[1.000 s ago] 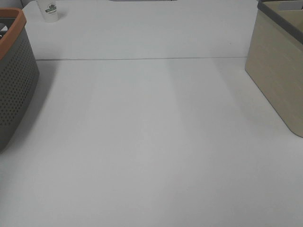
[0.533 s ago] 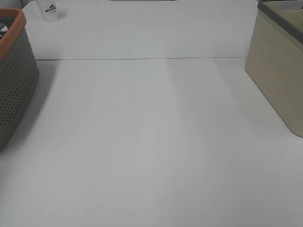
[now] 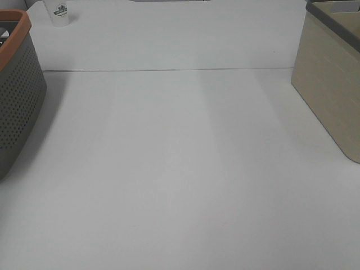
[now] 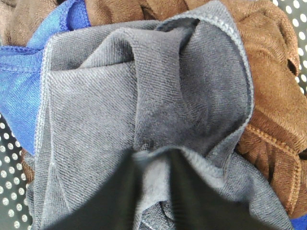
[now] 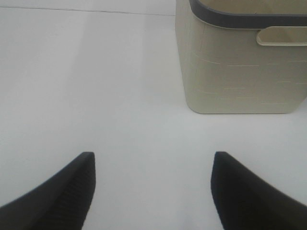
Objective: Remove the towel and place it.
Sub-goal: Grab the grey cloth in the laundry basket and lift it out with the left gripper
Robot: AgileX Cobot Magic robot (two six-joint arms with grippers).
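Observation:
The towel [image 4: 96, 110] is a dark grey terry cloth with a stitched hem, crumpled on top of a pile inside the perforated basket [image 4: 8, 143]. My left gripper [image 4: 156, 160] presses down into it, its two dark fingers pinched together on a raised fold of the grey cloth. The fingers look slightly blurred. My right gripper [image 5: 152, 158] hangs open over the bare white table [image 5: 96, 86] with nothing between its fingers. Neither gripper appears in the exterior high view.
Brown cloths [image 4: 268, 96] and a blue cloth [image 4: 19, 81] lie around the grey one. The grey basket with an orange rim [image 3: 17, 101] stands at the table's left, a beige bin [image 3: 332, 95] at the right, a small white cup [image 3: 60, 12] at the far left.

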